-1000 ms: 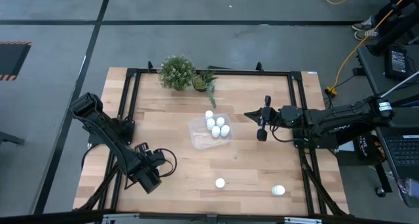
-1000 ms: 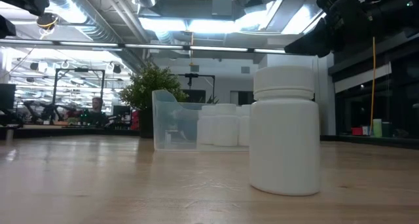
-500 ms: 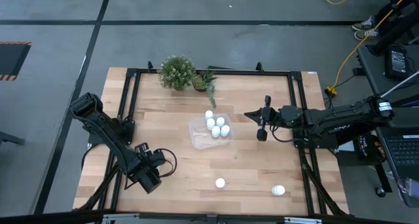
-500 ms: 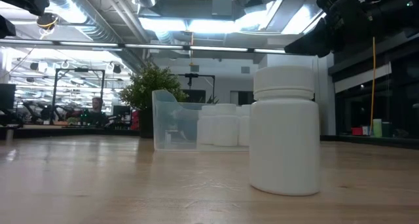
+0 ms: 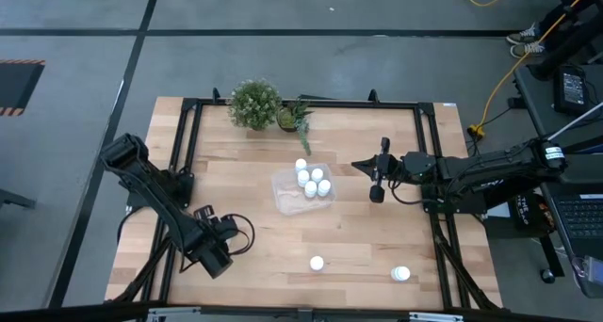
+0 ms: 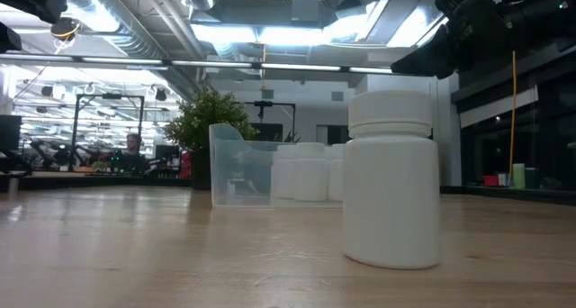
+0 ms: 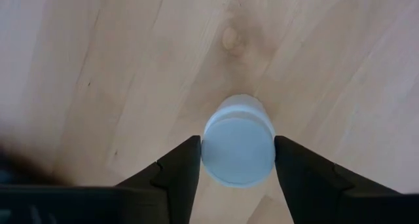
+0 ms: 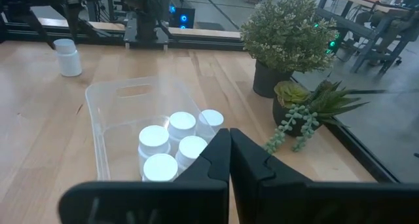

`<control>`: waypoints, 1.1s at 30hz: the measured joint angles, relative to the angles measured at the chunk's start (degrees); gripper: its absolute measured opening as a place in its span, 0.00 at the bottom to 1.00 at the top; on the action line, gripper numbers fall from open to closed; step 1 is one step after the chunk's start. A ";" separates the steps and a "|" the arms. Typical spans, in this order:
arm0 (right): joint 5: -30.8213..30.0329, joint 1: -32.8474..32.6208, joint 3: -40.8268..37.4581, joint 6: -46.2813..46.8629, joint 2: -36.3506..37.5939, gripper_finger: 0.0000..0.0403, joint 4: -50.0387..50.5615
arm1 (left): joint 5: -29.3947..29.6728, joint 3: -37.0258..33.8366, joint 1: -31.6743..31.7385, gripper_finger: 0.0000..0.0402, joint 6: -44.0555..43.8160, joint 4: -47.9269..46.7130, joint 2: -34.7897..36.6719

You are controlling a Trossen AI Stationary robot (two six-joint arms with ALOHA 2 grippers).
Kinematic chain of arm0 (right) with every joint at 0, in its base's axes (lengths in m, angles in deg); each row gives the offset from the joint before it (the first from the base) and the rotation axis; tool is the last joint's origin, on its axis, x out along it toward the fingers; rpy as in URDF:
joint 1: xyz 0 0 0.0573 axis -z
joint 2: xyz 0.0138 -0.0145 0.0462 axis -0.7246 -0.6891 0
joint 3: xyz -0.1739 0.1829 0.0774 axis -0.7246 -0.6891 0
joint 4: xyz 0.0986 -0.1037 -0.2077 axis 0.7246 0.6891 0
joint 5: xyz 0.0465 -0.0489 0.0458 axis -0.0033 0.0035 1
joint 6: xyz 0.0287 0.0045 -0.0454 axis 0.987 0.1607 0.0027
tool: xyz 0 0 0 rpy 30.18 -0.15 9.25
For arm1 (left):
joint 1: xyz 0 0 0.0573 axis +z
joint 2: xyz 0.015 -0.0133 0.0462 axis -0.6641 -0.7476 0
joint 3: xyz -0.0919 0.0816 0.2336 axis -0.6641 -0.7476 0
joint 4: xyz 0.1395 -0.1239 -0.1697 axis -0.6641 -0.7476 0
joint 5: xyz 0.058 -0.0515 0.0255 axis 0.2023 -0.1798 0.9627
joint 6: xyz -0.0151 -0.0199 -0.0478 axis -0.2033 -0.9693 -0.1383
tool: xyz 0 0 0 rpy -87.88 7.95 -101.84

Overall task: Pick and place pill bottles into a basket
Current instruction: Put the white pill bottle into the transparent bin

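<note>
My left gripper (image 7: 237, 175) points down near the table's front left (image 5: 213, 256), its two fingers on either side of a white pill bottle (image 7: 237, 149) that I see cap-on; the gripper hides this bottle in the high view. The clear basket (image 5: 287, 195) sits mid-table with several bottles (image 5: 317, 183) standing in it, which the right wrist view (image 8: 182, 124) also shows. Two more bottles stand on the table near the front edge (image 5: 317, 263) (image 5: 401, 274). My right gripper (image 5: 358, 164) is shut and empty, held above the table just right of the basket (image 8: 105, 112). My left gripper is closing on the pill bottle with its two fingers, one on each side of the cap end (image 7: 204, 152). The fingers come from above, pointing down along the upright bottle. The bottle's base rests on the table.
A potted plant (image 5: 254, 104) and a small succulent (image 5: 294, 120) stand at the table's far edge behind the basket. A black frame (image 5: 188, 134) runs around the tabletop. In the low view the front bottle (image 6: 391, 177) stands close, with the basket (image 6: 238, 164) behind it.
</note>
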 joint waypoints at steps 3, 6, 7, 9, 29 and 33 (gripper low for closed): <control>0.00 0.00 0.00 -0.01 0.00 0.01 0.00 | -0.52 0.22 0.00 0.42 1.70 -0.18 -0.94; 0.00 0.01 0.00 0.00 0.00 0.01 -0.02 | -0.86 0.30 0.00 0.39 2.90 -0.55 -1.89; 0.00 0.01 0.00 0.00 0.00 0.01 -0.02 | -0.80 0.28 0.00 0.39 2.94 -0.59 -2.01; 0.00 0.00 -0.01 0.00 0.00 0.01 -0.02 | -0.35 0.25 -0.01 0.39 2.97 -0.56 -2.12; 0.00 0.01 0.00 0.00 0.00 0.01 -0.08 | 2.24 7.24 1.14 0.38 5.18 -8.09 -0.30; 0.00 0.02 0.00 -0.02 0.00 0.01 -0.24 | 2.80 8.93 2.69 0.38 7.81 -10.34 -0.30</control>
